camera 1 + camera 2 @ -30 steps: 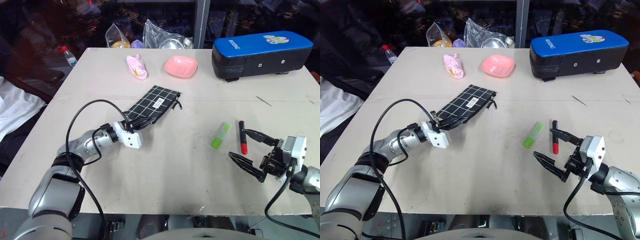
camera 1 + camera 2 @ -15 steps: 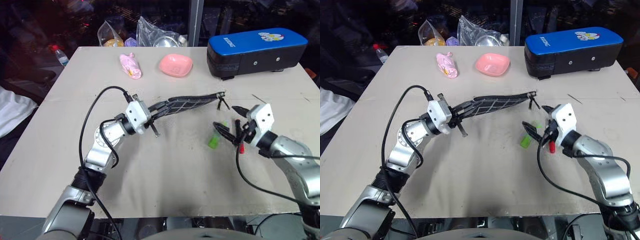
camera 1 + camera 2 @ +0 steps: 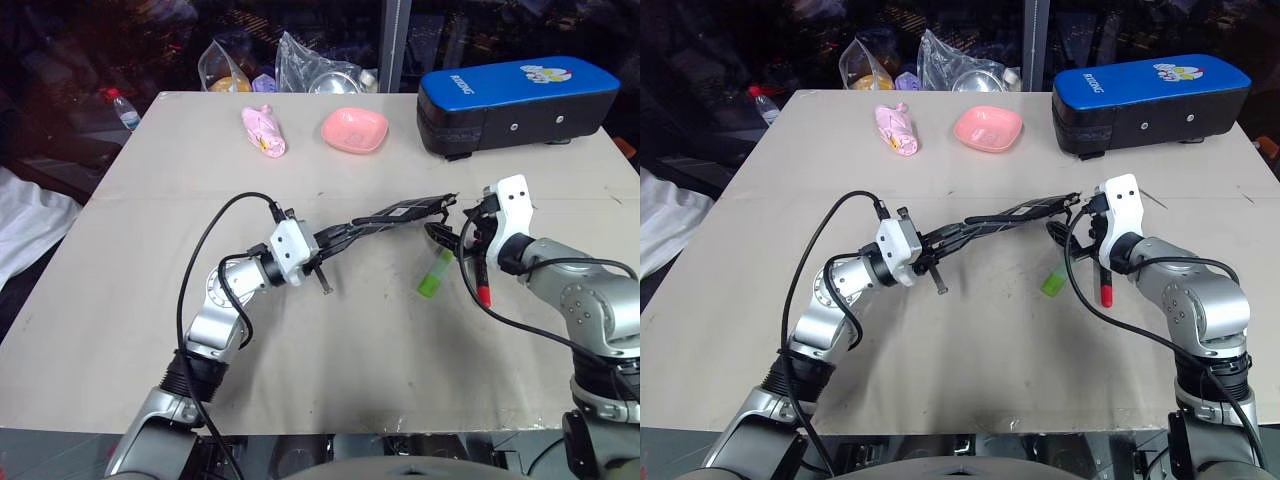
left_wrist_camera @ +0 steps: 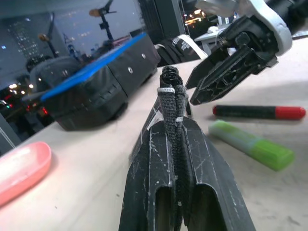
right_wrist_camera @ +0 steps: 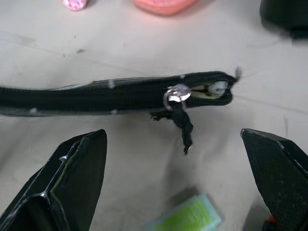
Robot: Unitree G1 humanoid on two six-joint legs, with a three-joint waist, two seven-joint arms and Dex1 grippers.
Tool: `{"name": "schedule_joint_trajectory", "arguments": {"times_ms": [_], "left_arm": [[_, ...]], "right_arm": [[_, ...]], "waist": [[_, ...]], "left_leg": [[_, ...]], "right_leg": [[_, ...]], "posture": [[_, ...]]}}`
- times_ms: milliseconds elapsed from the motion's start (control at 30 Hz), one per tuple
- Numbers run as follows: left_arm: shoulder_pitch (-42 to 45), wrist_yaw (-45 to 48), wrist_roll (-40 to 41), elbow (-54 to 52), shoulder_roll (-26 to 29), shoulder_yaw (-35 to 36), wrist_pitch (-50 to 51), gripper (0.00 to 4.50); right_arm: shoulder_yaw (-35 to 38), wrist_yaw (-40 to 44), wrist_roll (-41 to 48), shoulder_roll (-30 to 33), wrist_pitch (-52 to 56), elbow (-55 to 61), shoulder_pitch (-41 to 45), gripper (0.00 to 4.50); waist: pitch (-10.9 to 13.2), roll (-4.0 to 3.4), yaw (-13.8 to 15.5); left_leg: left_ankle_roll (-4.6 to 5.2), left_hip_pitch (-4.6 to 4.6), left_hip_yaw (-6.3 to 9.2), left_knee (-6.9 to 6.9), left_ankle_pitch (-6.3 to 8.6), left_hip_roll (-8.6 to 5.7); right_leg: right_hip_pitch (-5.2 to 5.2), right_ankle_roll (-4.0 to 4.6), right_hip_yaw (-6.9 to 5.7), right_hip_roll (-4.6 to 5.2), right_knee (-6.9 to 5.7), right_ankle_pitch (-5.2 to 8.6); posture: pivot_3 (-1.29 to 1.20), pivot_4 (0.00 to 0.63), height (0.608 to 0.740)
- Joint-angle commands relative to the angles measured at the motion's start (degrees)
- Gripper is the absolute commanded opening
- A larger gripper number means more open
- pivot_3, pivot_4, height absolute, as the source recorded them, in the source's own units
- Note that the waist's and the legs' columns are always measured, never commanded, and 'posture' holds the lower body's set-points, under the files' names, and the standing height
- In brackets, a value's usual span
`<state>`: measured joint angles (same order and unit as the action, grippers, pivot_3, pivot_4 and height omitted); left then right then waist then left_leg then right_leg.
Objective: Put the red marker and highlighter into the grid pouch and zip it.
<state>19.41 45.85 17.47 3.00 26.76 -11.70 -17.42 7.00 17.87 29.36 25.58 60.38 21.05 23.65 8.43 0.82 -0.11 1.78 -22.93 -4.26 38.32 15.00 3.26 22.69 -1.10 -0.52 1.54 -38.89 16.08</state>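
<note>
Left claw (image 3: pixel 335 238) clenched on the grid pouch (image 3: pixel 400 213) — held edge-on above the counter (image 3: pixel 330 370), right claw (image 3: pixel 462 237) spread wide at its zipper end, highlighter (image 3: pixel 436 272) and red marker (image 3: pixel 485 290) lying just below — right of centre.

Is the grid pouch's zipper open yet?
Barely: on the grid pouch, the slider sits near one end, a short gap beyond it.

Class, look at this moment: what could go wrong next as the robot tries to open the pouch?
1. The left tool pinches only one end of the grid pouch, which might slip or swing.
2. The open right tool might miss the small pull cord.
3. It hangs above the highlighter and red marker, which could get knocked.
</note>
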Motion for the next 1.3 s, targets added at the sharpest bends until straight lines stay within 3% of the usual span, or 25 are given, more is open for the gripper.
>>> {"name": "schedule_joint_trajectory", "arguments": {"times_ms": [33,200,267,367,433,533,567,1300], "left_arm": [[-0.3,0.9,-0.4,-1.9,-0.4,1.5,-0.5,0.1],[-0.7,2.1,-0.8,-1.3,-0.7,2.1,-1.2,0.1],[-0.6,2.4,-0.8,-1.0,-0.8,2.3,-1.3,0.0],[-0.7,2.7,-0.9,-0.6,-0.8,2.8,-1.5,0.0],[-0.7,2.9,-1.0,-0.1,-1.0,3.1,-1.7,0.0],[-0.9,3.2,-1.3,0.0,-1.2,3.5,-1.8,0.0],[-0.9,3.2,-1.4,0.1,-1.3,3.5,-1.9,0.0],[0.1,-3.7,-8.0,1.7,-4.9,4.8,-2.9,0.0]], "right_arm": [[-0.6,0.9,-0.9,0.6,-2.2,-0.8,1.7,4.5],[-2.8,3.2,-3.2,1.8,-5.3,-5.1,3.4,4.5],[-3.9,4.3,-4.5,2.5,-7.5,-6.8,4.0,4.0],[-4.8,5.7,-5.7,2.9,-10.0,-8.6,4.8,2.87],[-5.4,6.7,-6.5,3.4,-11.4,-9.3,5.2,1.69],[-6.0,8.2,-7.1,3.8,-12.7,-9.4,5.3,0.26],[-6.1,8.6,-7.2,3.9,-13.0,-9.3,5.3,0.05],[-13.7,18.5,-8.5,7.2,-15.6,0.2,5.0,0.05]], "waist": [[0.0,0.0,-0.1],[0.0,-0.01,-0.4],[0.0,0.0,-0.5],[0.0,0.0,-0.5],[0.0,-0.01,-0.5],[0.0,-0.01,-0.5],[0.0,0.0,-0.5],[0.1,0.02,-0.5]], "left_leg": [[0.0,0.0,0.0,0.0,0.0,0.0],[0.01,0.0,-0.01,-0.01,0.01,0.0],[0.01,0.0,-0.01,-0.01,0.01,0.0],[0.01,-0.01,0.0,-0.02,0.01,0.0],[0.01,-0.01,0.0,-0.02,0.01,0.01],[0.01,-0.01,-0.01,-0.03,0.01,0.01],[0.01,-0.02,0.0,-0.04,0.01,0.01],[0.01,-0.05,0.0,-0.04,0.01,0.02]], "right_leg": [[0.0,0.0,0.0,0.0,0.0,0.0],[0.02,0.0,0.01,-0.01,0.01,0.0],[0.02,0.0,0.01,-0.01,0.01,0.0],[0.02,0.0,0.01,-0.01,0.02,0.0],[0.03,0.0,0.01,-0.01,0.02,0.0],[0.04,0.0,0.01,-0.01,0.02,0.0],[0.04,0.0,0.01,-0.01,0.03,0.0],[0.06,0.0,-0.01,0.04,0.04,0.0]], "posture": [[0.0,0.15,0.738],[0.0,0.15,0.738],[0.0,0.15,0.738],[0.0,0.15,0.738],[0.0,0.15,0.738],[0.0,0.15,0.738],[0.0,0.15,0.738],[0.0,0.15,0.738]]}}
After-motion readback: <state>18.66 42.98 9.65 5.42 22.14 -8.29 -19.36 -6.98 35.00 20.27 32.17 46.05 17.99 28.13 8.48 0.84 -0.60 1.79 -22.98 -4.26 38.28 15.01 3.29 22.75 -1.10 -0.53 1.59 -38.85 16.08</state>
